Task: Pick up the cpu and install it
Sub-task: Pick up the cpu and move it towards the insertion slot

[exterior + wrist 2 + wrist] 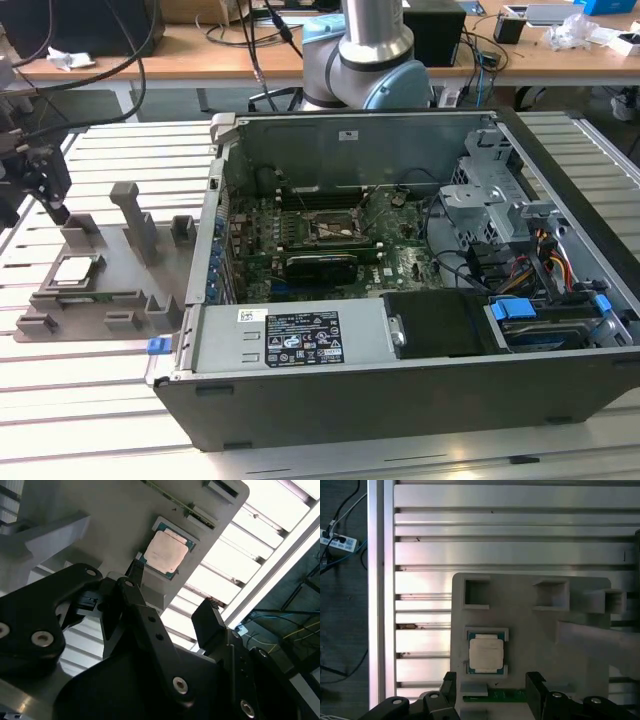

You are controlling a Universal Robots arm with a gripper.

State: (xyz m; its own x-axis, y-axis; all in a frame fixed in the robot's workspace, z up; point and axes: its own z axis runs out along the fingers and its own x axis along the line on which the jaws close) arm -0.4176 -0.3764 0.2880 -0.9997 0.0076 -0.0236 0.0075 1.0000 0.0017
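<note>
Here the gripper (491,682) hovers near the cpu (486,653), fingers (536,692) spread and empty, while the grey fixture (535,640) recess keeps the chip squarely located.

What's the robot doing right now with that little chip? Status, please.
Gripper over the grey tray, jaws open, empty. Cpu lying in its tray pocket, untouched. Nothing between jaws and cpu.
</note>
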